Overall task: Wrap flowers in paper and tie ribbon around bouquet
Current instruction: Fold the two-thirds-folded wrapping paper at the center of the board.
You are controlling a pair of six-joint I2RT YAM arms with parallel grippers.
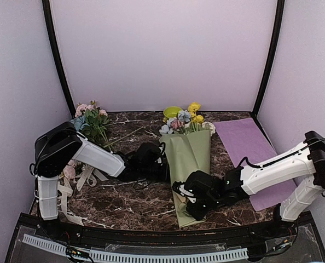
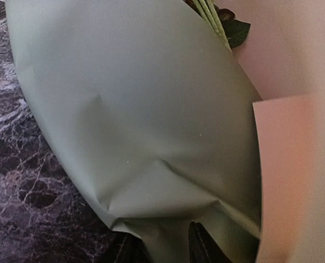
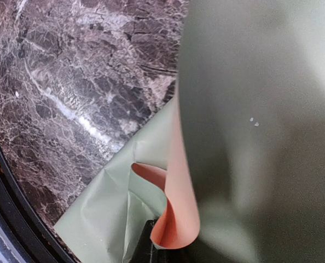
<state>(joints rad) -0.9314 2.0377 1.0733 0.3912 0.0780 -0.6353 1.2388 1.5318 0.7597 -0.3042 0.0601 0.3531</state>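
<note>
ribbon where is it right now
In the top view the ribbon lies loose on the table's left side, beside the left arm, just nearer than the unwrapped flower cluster and left of the bouquet.

Purple sheet [image 1: 244, 142], green bowl [image 1: 172, 112], loose flower cluster [image 1: 91, 119].

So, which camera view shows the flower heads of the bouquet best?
The top external view: the yellow, blue and pink flower heads stick out of the wide end of the green paper cone. The left wrist view shows only green stems and a dark leaf; the right wrist view shows only paper.
</note>
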